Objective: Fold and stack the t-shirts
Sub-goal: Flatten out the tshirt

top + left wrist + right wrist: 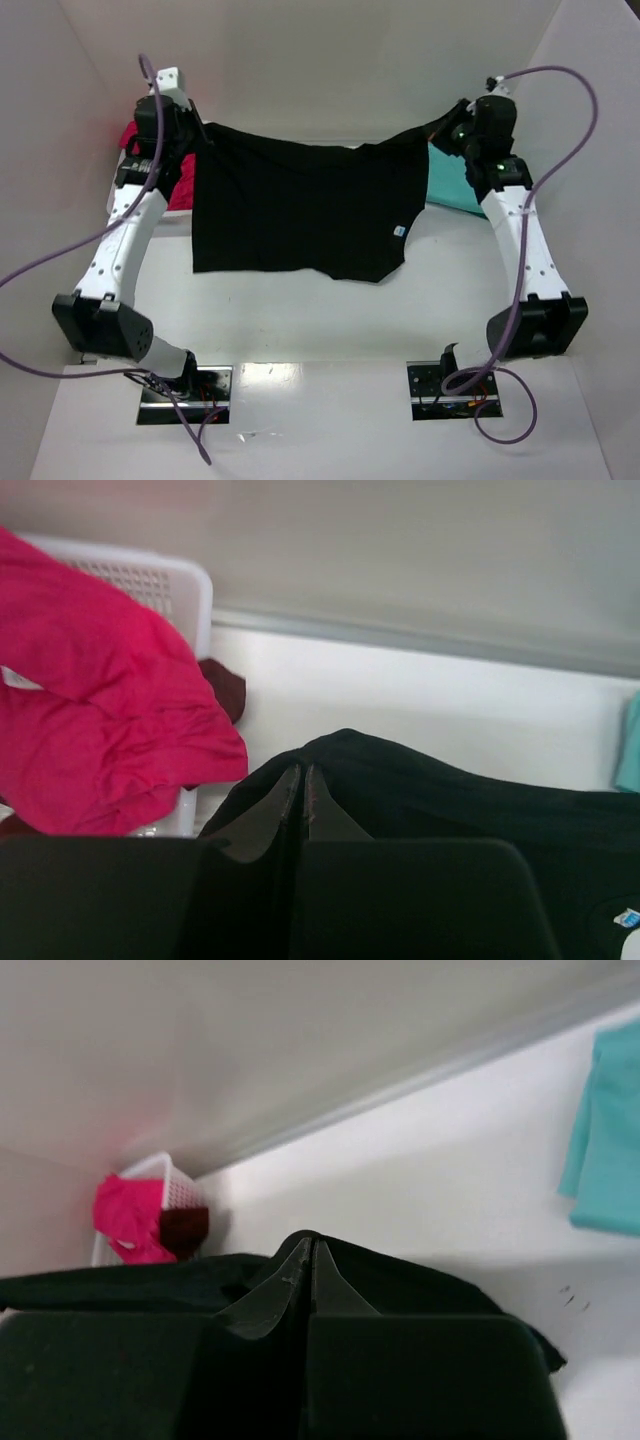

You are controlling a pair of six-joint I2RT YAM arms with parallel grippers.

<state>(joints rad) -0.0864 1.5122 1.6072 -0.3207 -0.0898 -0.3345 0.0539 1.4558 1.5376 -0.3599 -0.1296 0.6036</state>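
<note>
White tabletop (300, 320) lies under everything. The black t-shirt (300, 210) hangs spread over it, strung between your two arms by its upper edge. It is light, limp cloth that will likely sag and bunch, so hold it at corners or seams and keep it taut. The teal t-shirt (452, 180) lies at the right. Your left end effector (303, 772) and right end effector (308, 1246) are both pinched closed on black cloth. The light-blue neck label (399, 231) shows low on the right.

top: high, from near edge | wrists: close, facing back wall (400, 550) | shared: black t-shirt (300, 210)
</note>
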